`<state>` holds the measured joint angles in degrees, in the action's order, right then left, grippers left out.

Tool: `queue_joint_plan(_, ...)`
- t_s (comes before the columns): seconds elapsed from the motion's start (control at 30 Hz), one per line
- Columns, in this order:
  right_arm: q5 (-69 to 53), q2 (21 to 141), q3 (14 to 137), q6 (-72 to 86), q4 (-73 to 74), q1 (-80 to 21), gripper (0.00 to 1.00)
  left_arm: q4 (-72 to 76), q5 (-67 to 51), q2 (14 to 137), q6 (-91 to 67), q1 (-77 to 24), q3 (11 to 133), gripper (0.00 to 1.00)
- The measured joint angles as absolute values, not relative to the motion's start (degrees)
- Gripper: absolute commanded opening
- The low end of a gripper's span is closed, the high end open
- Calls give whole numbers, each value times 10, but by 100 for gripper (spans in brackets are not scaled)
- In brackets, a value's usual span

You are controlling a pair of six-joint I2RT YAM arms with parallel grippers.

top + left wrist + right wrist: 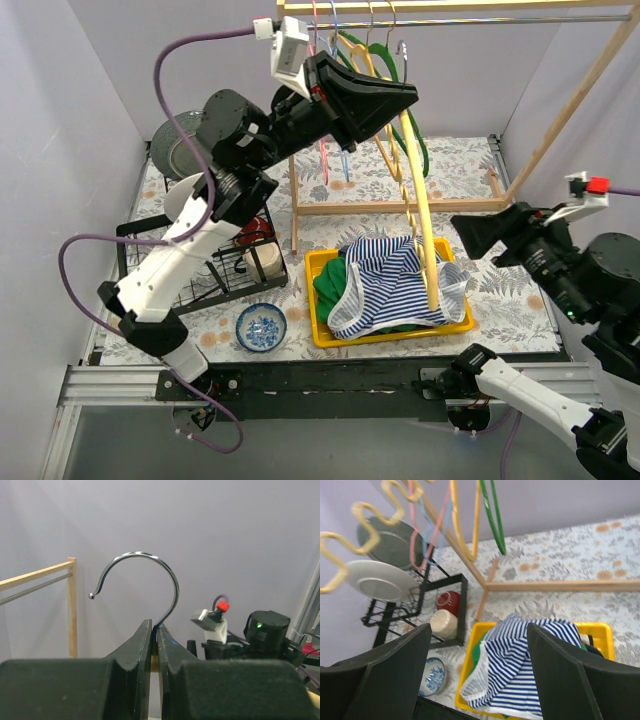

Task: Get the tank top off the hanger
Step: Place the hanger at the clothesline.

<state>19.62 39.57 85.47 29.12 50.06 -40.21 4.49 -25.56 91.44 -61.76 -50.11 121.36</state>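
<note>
i logged the left gripper (154,630) clamped on the hanger (417,195) hook. right gripper (479,645) stood open, empty. striped tank top (385,285) lay in the yellow bin (395,336).

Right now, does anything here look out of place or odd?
The yellow hanger is off the rail, dangling from the left gripper by its metal hook. The striped tank top lies crumpled in the yellow bin, not hanging.
</note>
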Motion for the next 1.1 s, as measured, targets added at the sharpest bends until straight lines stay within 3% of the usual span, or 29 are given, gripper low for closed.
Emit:
queue_joint_plan(0.3, 96, 427, 997, 256, 455, -402, 78, 100, -262, 1015, -646, -504, 1259, 0)
queue_joint_plan(0.5, 35, 436, 1008, 257, 441, -402, 77, 116, -247, 1046, -641, -512, 1259, 0)
queue_joint_plan(0.93, 21, 441, 1023, 257, 418, -402, 77, 126, -198, 1086, -621, -517, 1264, 0)
queue_joint_plan(1.1, 32, 458, 1038, 246, 422, -402, 68, 122, -178, 1086, -611, -517, 1263, 0)
